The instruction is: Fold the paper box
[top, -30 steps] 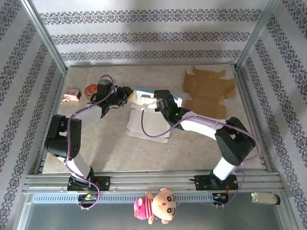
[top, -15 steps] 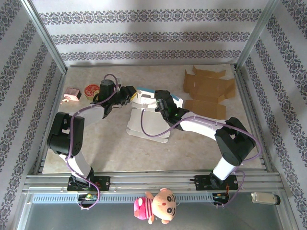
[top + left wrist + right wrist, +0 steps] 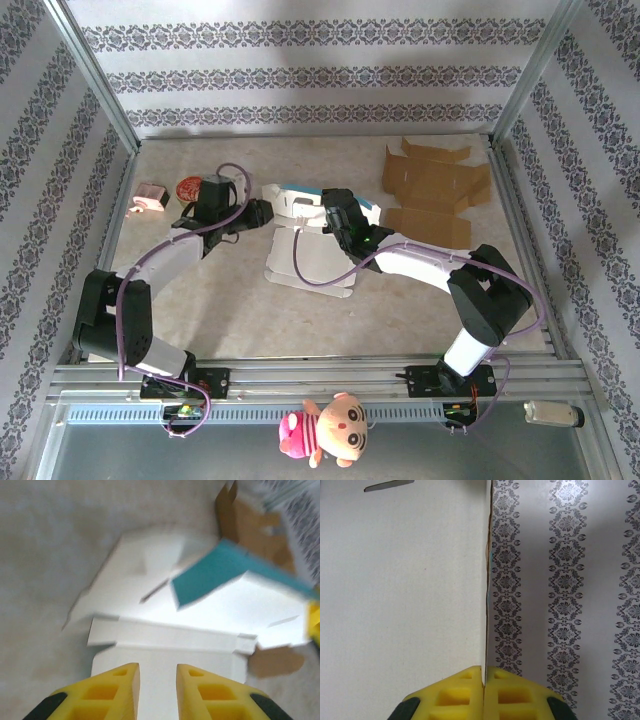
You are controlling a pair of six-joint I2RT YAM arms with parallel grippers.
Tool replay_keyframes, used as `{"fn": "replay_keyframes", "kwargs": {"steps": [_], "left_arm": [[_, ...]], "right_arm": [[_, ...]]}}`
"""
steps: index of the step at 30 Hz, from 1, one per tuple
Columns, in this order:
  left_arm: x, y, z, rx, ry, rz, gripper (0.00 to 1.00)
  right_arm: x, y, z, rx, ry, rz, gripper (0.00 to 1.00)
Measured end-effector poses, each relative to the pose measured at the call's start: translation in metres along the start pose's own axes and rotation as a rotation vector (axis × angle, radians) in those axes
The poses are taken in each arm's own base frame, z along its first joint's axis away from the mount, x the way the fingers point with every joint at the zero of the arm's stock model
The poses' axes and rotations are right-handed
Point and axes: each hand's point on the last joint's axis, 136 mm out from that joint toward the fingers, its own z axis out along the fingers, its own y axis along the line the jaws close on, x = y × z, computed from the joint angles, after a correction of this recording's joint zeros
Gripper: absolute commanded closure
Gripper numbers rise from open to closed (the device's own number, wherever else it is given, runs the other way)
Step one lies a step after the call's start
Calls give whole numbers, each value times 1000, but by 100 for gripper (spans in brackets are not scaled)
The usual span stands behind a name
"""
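Paper box (image 3: 305, 250) lies left of the brown cardboard (image 3: 435, 195); both arms reach in bent, left gripper (image 3: 262, 212) at its far-from-cardboard side, right gripper (image 3: 338, 215) on its raised wall. Left wrist: jaws slightly apart over a white flap, gripping nothing. Right wrist: fingers (image 3: 455, 692) pinch the wall's thin edge; pulling hard could tear it.

Right tool (image 3: 484, 672) clamped; left tool (image 3: 157, 670) seemingly ajar.

The top camera looks down from behind the near edge over the whole table (image 3: 240, 310). Both wrist cameras look from very close at the paper box (image 3: 320, 262), which lies mid-table.
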Motion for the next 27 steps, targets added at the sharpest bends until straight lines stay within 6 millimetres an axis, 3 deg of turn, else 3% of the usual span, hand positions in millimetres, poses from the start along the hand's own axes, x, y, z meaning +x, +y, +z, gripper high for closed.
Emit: {"fn": "replay_keyframes", "kwargs": {"steps": [5,11,17,27], "left_arm": [[36,27,18,-66,109,-12,74],[57,48,49,-93,202,-48,59],[46,48,68,-58,179,-36,52],[29,35,81,32,113,-2,54]], "right_arm": [[0,2,1,-4,2,-2,100],[1,3,1,-9,3,-4,100],[1,6,1,-16,6,-8,100],[2,7,1,-24,9,-4,100]]}}
